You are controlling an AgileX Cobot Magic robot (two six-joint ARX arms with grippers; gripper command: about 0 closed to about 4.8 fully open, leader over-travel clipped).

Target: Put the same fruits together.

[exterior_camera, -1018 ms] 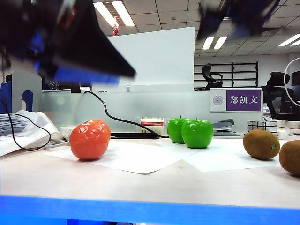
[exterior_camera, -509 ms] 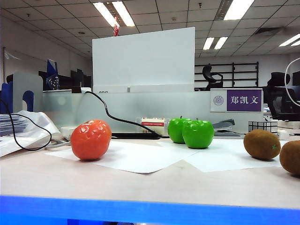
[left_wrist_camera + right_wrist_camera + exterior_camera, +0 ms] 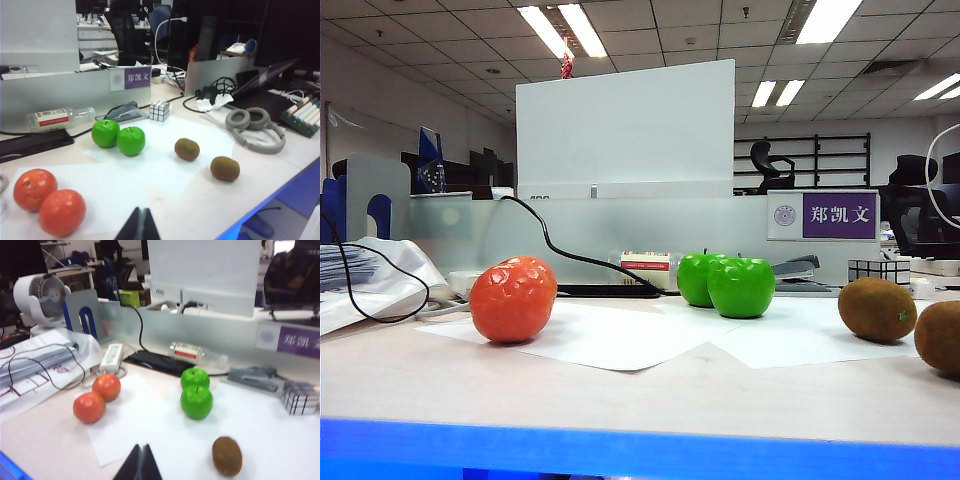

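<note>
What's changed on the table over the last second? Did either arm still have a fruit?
Both arms, blurred dark shapes across the top of the exterior view a second ago, have left that view. The left end effector and right end effector are shut and empty, well above the table. The oranges, green apples and kiwis stayed put, already paired.

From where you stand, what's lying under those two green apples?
The green apples rest on a white paper sheet spread over the pale table. One kiwi and the oranges sit on paper too. Whatever lies beneath the paper is covered.
</note>
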